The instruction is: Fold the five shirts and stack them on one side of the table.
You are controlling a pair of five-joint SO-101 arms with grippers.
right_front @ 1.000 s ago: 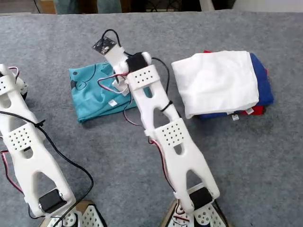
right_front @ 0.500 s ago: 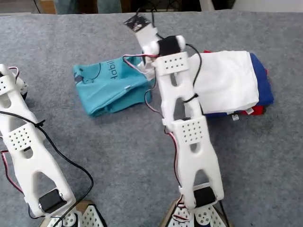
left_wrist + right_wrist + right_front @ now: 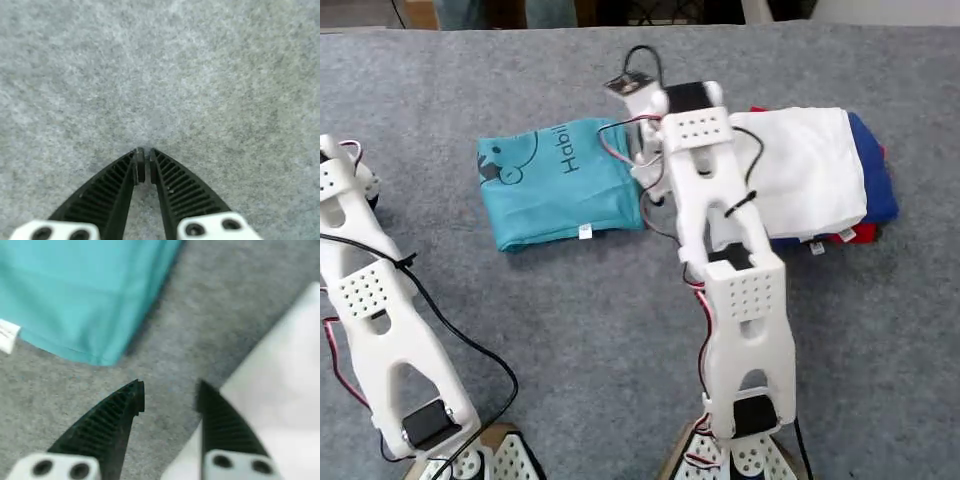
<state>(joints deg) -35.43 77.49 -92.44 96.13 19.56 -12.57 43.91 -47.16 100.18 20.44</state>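
A folded teal shirt (image 3: pixel 560 182) lies on the grey table (image 3: pixel 570 330) left of centre, print side up. At the right sits a stack of folded shirts with a white shirt (image 3: pixel 800 170) on top, then a blue shirt (image 3: pixel 880 180) and a red shirt (image 3: pixel 860 235) under it. My right gripper (image 3: pixel 170 392) hovers open over the gap between the teal shirt (image 3: pixel 85 295) and the white shirt (image 3: pixel 280 405), holding nothing. My left gripper (image 3: pixel 145 162) is shut over bare table at the far left, its arm (image 3: pixel 370 300) lying along the left edge.
The right arm (image 3: pixel 730 260) stretches from the front edge up the middle, overlapping the white shirt's left side. Cables (image 3: pixel 470 340) trail from both arms. Bare grey table spans the front centre and front right.
The right arm swung rightward from the teal shirt to the gap beside the stack. The teal shirt was dragged right and let go, and lies flat with its print up.
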